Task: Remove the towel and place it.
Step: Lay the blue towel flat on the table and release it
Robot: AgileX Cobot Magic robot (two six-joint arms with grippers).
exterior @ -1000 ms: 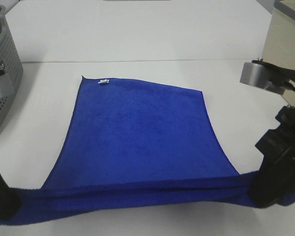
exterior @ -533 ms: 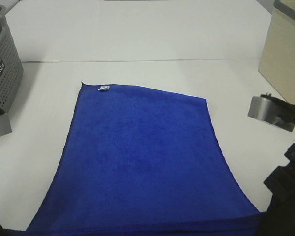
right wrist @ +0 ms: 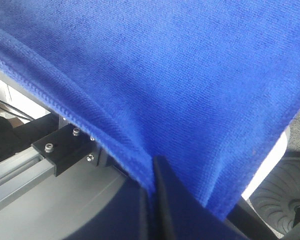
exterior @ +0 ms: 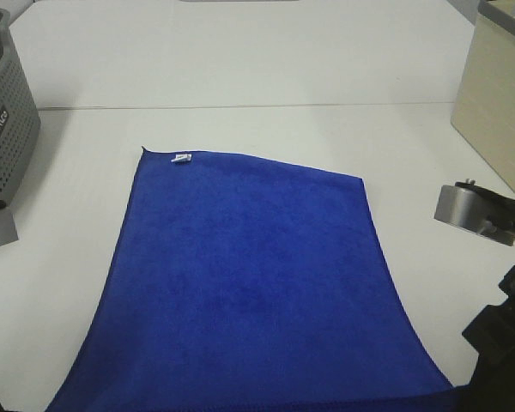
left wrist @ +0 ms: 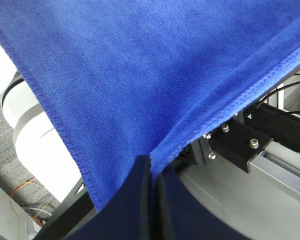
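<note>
From above, the towel (exterior: 240, 275) lies spread on the white table (exterior: 240, 60) just right of the grey basket (exterior: 9, 120), its tagged far edge (exterior: 182, 158) level with the basket's near end. A second ago a doubled band of cloth ran across the near side with both arms at its ends. Now that band has slipped out of sight below the frame, the sheet looks flatter and tauter, and the tag sits a little further from the basket's far end. The whole cloth seems to be being laid out flat on the table, though the held corners cannot be seen from here. At the left wrist, the left gripper (left wrist: 151, 200) is pinched tight on a hemmed corner, with the cloth rising away from it. At the right wrist, the right gripper (right wrist: 152, 200) is clamped on the opposite hem the same way. I judge the spreading nearly done, with letting go yet to come.
</note>
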